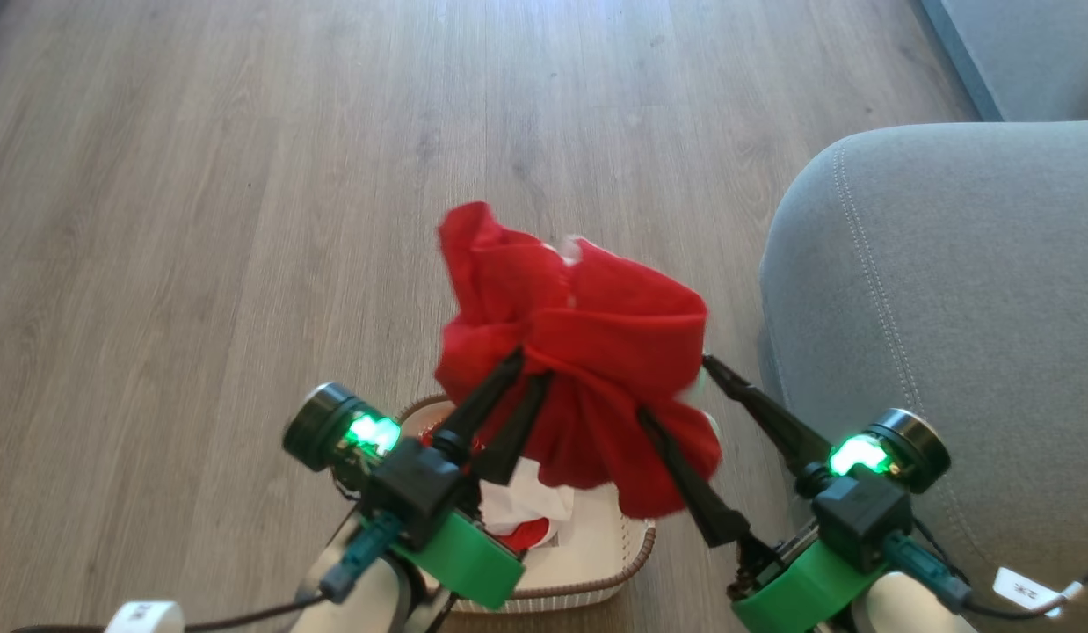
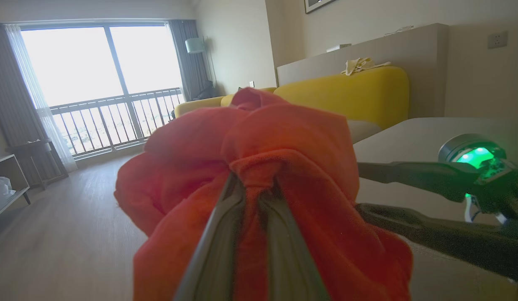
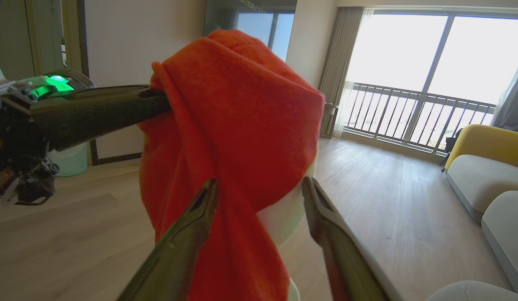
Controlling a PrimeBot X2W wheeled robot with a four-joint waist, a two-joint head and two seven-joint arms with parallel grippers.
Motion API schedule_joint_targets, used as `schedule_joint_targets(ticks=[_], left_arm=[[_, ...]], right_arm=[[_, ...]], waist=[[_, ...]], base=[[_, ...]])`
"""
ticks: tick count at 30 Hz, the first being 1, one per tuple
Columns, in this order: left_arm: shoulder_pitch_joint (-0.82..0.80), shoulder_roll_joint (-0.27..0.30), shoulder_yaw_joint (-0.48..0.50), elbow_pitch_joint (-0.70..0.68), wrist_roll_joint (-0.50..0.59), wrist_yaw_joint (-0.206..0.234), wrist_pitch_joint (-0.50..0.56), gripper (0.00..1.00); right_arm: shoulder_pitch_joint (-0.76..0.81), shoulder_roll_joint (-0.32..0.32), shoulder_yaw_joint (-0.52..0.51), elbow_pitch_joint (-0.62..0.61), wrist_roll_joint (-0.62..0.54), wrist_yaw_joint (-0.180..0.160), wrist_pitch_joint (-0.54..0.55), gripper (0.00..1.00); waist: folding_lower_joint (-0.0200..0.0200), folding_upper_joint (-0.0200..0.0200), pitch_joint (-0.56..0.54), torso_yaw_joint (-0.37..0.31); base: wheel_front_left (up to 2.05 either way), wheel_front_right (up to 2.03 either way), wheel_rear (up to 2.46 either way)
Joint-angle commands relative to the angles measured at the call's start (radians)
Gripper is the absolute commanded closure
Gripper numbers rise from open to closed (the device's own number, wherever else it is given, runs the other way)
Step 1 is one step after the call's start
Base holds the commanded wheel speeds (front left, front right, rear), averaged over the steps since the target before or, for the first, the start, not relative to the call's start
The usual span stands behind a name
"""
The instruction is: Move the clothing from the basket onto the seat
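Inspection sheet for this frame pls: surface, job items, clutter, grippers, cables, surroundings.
Surface: wood-look floor, with the basket standing on it near the seat.
Job's things: red garment with pale parts lifted above the basket; red-and-white garment lying in the basket; no clothing on the part of the seat in view.
Clutter: pale cloth on the back of the yellow sofa.
Grippers: left gripper shut on the lifted red garment; right gripper open, one finger against the hanging fabric.
Cables: black cables trail from both wrists.
Surroundings: large window with a balcony railing.
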Motion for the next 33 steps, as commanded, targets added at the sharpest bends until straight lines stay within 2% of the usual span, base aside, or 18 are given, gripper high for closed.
schedule_joint_targets(ticks=[1, 5, 11, 18, 23, 24, 25, 26, 33], left_arm=[[-0.072, 0.013, 0.01, -0.05, 0.02, -0.004, -0.01, 1.0], [-0.086, 0.028, -0.033, -0.058, 0.021, -0.008, -0.01, 1.0], [-0.094, 0.036, -0.077, -0.05, 0.021, -0.009, -0.01, 1.0], [-0.101, 0.033, -0.141, -0.031, 0.007, -0.01, -0.01, 1.0], [-0.107, 0.039, -0.194, -0.016, -0.015, -0.01, -0.01, 1.0], [-0.108, 0.04, -0.2, -0.015, -0.018, -0.01, -0.01, 1.0], [-0.109, 0.041, -0.205, -0.015, -0.021, -0.01, -0.01, 1.0], [-0.11, 0.041, -0.208, -0.015, -0.024, -0.01, -0.01, 1.0], [-0.1, 0.038, -0.177, -0.014, -0.036, -0.01, -0.01, 1.0]], right_arm=[[-0.056, -0.026, 0.039, -0.028, 0.01, 0.0, -0.006, 0.0], [-0.091, -0.062, 0.11, -0.001, 0.037, 0.0, -0.006, 0.0], [-0.123, -0.064, 0.154, 0.044, 0.047, 0.0, -0.006, 0.0], [-0.164, -0.039, 0.217, 0.117, 0.036, 0.0, -0.006, 0.0], [-0.182, -0.001, 0.218, 0.155, 0.018, 0.0, -0.006, 0.0], [-0.18, 0.008, 0.213, 0.167, 0.024, 0.0, -0.006, 0.19], [-0.18, 0.015, 0.208, 0.182, 0.028, 0.0, -0.006, 0.78], [-0.182, 0.022, 0.202, 0.188, 0.03, 0.0, -0.006, 1.0], [-0.175, 0.053, 0.129, 0.191, 0.035, 0.0, -0.006, 1.0]], waist=[[0.0001, 0.0, 0.001, 0.001], [0.0001, 0.0, 0.001, 0.0], [0.0001, 0.0, -0.002, -0.002], [0.0001, 0.0, -0.007, 0.007], [0.0001, 0.0, -0.009, 0.017], [0.0001, 0.0, -0.009, 0.019], [0.0001, 0.0, -0.009, 0.021], [0.0001, 0.0, -0.009, 0.023], [0.0001, 0.0, -0.002, 0.031]], base=[[0.0, 0.0, 0.0], [0.0, 0.0, 0.0], [0.0, 0.0, 0.0], [0.0, 0.0, 0.0], [0.0, 0.0, 0.0], [0.0, 0.0, 0.0], [0.0, 0.0, 0.0], [0.0, 0.0, 0.0], [0.0, 0.0, 0.0]])
